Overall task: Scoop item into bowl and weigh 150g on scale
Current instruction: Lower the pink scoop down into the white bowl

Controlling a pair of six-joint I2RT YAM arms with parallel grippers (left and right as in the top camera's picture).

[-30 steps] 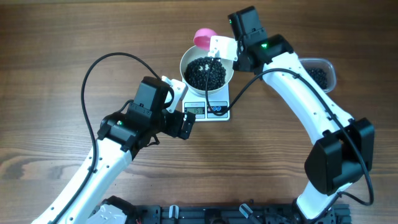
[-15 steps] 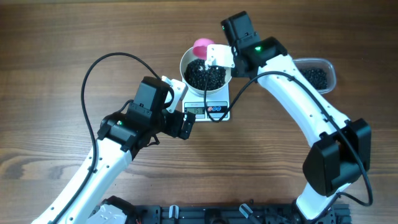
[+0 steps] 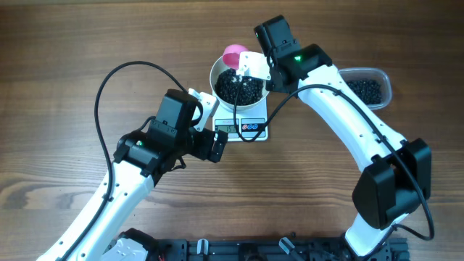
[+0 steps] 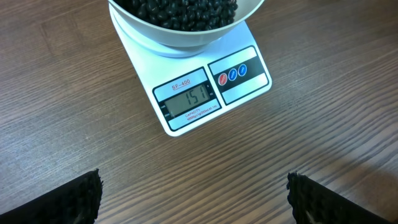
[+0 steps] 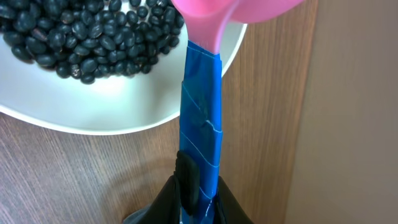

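The white bowl (image 3: 215, 78) sits on the white scale (image 3: 255, 133) and holds a heap of black beans (image 3: 239, 87). In the left wrist view the scale (image 4: 249, 84) shows 151 on its display, below the bowl (image 4: 180, 38). My right gripper (image 5: 200, 200) is shut on the blue-taped handle (image 5: 201, 118) of a pink scoop (image 5: 239, 11), which hangs over the bowl's rim (image 5: 124, 118) beside the beans (image 5: 81, 37). From overhead the scoop (image 3: 233, 52) is at the bowl's far edge. My left gripper (image 4: 196, 202) is open and empty over bare wood in front of the scale.
A clear plastic tub (image 3: 383, 78) with more black beans (image 3: 368, 90) stands to the right of the scale, partly under my right arm. A black cable loops across the scale's front right corner.
My right gripper has shifted slightly left and nearer with the scoop, bringing it over the bowl's far rim. The left arm has not moved.
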